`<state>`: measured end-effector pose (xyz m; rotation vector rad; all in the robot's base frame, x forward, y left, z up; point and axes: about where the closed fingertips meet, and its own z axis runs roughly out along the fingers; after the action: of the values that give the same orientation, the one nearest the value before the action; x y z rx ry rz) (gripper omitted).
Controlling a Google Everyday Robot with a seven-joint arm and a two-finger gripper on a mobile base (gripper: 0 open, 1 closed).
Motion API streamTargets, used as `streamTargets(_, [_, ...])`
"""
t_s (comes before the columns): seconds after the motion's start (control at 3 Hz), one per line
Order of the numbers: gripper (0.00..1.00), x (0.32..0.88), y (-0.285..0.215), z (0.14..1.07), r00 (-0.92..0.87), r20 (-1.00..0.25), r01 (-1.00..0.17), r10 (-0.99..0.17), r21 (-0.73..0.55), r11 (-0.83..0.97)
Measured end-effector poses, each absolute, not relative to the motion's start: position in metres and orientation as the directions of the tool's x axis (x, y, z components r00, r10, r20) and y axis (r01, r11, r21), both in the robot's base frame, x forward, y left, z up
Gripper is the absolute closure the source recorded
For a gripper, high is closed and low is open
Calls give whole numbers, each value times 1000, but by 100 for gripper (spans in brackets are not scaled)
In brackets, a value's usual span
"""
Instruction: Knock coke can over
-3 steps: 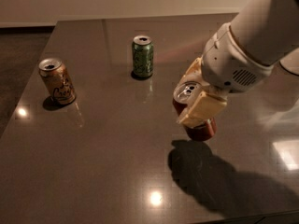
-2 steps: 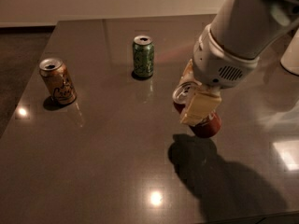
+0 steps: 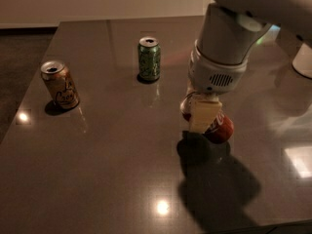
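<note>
The red coke can (image 3: 220,127) is in my gripper above the dark table (image 3: 112,169), right of centre. It leans steeply, its silver top to the left and its base to the lower right. My gripper (image 3: 201,123) comes down from the white arm (image 3: 222,57) and is right at the can, covering its middle. The can's top is mostly hidden behind the gripper.
A green patterned can (image 3: 149,58) stands upright at the back centre. A tan-orange can (image 3: 60,85) stands upright at the left. A white object (image 3: 304,60) sits at the right edge. The table's left edge borders a dark floor.
The arm has swung more upright over the can. The coke can has tipped further, its base swinging out to the right. The other two cans have not moved.
</note>
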<state>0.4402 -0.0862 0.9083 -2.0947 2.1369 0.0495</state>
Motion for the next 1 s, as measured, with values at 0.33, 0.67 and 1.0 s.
streamTargets(0.33, [33, 443, -88, 899, -15, -94, -997, -995, -68, 22])
streamTargets(0.67, [8, 445, -90, 891, -17, -71, -998, -997, -59, 21])
streamTargets(1.0, [0, 445, -91, 888, -17, -62, -998, -998, -56, 21])
